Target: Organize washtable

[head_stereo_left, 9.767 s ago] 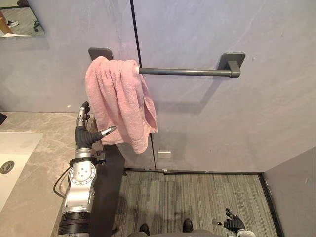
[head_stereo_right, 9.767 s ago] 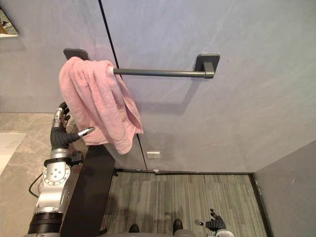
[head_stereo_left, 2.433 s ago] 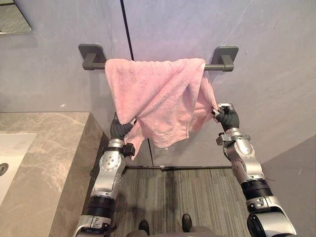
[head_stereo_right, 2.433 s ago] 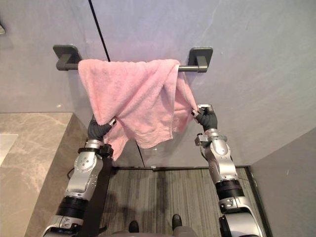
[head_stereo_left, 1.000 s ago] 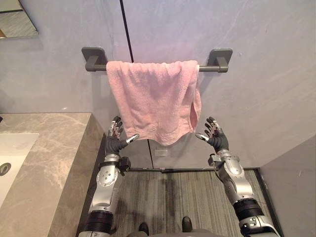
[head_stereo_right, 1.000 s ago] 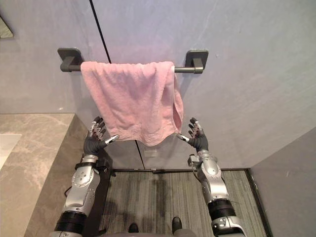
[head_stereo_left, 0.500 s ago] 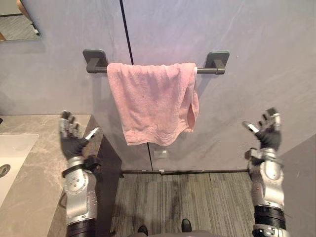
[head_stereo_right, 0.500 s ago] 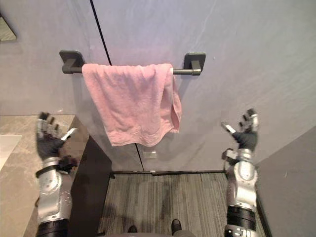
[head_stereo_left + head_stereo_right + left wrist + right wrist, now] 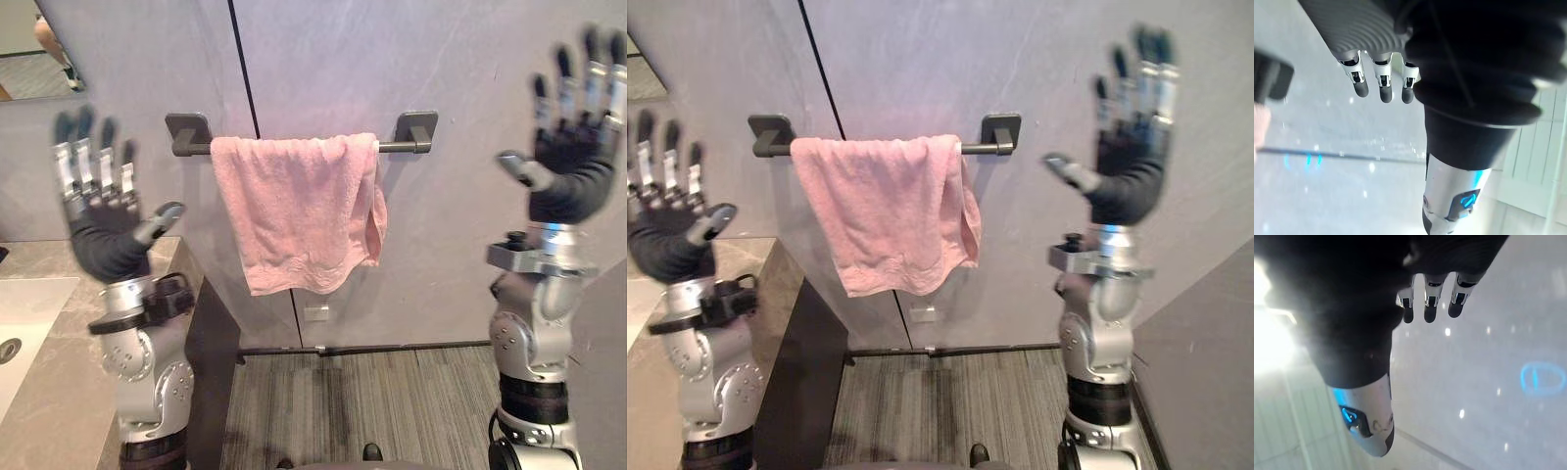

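Pink towel (image 9: 299,211) hangs at the centre of the frame, draped over a dark rail (image 9: 400,147) on the grey wall, with its right edge doubled back and its hem uneven. Well apart from it, the left hand (image 9: 98,235) is at the left edge and the right hand (image 9: 573,171) at the upper right. Both have fingers spread straight and hold nothing. A stone counter (image 9: 59,392) with a white sink (image 9: 20,313) sits at the lower left. The likely risk is that the lopsided towel slides off the rail if an arm brushes it.
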